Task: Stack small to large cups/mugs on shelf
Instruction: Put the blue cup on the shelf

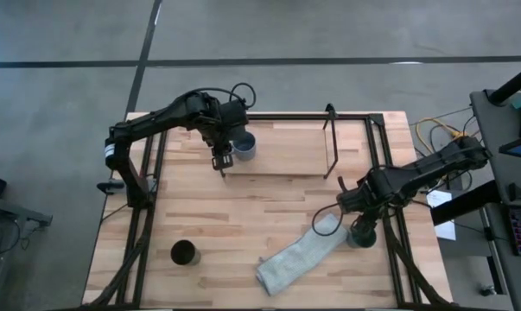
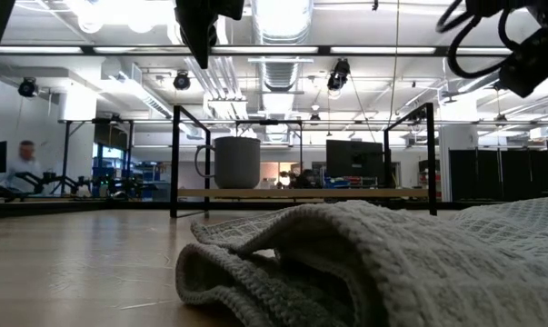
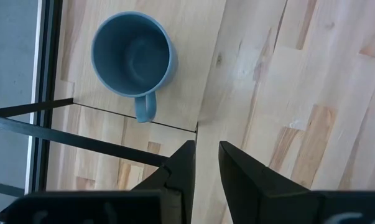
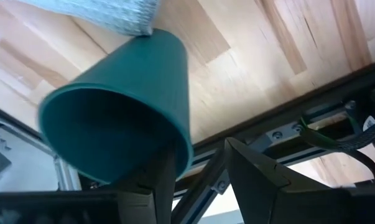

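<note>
The grey-blue ceramic mug with a side handle point(image 1: 244, 145) stands upright on the light-wood shelf board framed by thin black metal rods point(image 1: 286, 155), at the board's end nearest the left arm. The left wrist view looks straight down into the mug point(image 3: 132, 56), and nothing lies inside it. The left hand point(image 1: 222, 161) hangs above the shelf's edge just beside the mug, its two dark fingers point(image 3: 182, 168) slightly parted and holding nothing.

The right hand point(image 1: 362, 229) is away from the shelf, off its far end and toward the front of the slatted wooden surface point(image 1: 243, 216), near the surface's right-hand rim. It is open at the dark teal tapered cup's rim, one finger point(image 4: 156, 180) inside the mouth and the other outside. The cup is upright, and no contents show in it.

The grey-green knitted cloth point(image 1: 299, 252) lies crumpled on the surface in front of the shelf, one end beside the teal cup. The taller black cup point(image 1: 183, 252) stands upright and alone, well apart from the shelf, toward the front left of the surface; whether it holds anything cannot be told.
</note>
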Controlling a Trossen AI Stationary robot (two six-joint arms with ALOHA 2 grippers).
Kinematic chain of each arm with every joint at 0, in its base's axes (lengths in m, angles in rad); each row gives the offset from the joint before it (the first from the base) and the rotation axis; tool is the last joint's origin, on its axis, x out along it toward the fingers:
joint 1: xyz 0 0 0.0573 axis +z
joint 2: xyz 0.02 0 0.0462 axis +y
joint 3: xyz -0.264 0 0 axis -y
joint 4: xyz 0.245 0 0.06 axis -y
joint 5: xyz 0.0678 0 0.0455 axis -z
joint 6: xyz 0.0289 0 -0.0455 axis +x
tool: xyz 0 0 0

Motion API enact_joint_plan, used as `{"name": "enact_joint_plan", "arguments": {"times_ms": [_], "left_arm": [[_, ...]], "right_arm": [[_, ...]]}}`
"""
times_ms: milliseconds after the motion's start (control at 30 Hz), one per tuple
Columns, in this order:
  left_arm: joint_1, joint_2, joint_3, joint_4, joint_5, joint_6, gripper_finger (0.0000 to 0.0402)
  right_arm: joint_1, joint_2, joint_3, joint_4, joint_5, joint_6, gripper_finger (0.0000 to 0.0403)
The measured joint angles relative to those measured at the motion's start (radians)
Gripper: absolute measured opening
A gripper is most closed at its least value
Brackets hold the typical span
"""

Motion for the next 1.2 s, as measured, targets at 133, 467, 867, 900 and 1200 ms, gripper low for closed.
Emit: {"name": "enact_joint_plan", "arguments": {"times_ms": [133,467,867,900,1200], "left_arm": [[0.000,0.000,0.000,0.000,0.000,0.000,0.0056],[0.000,0.000,0.000,0.000,0.000,0.000,0.0056],[0.000,0.000,0.000,0.000,0.000,0.005,0.0056],[0.000,0.000,0.000,0.000,0.000,0.006,0.0056],[0.000,0.000,0.000,0.000,0.000,0.005,0.0057]], "right_arm": [[0.000,0.000,-0.014,0.006,0.000,0.000,0.0132],[0.000,0.000,-0.018,0.053,0.000,0.004,0.0084],[0.000,0.000,-0.007,0.060,0.001,0.046,0.0011],[0.000,0.000,0.005,0.060,0.001,0.045,0.0010],[-0.001,0.000,0.189,0.058,0.056,0.033,0.0009]]}}
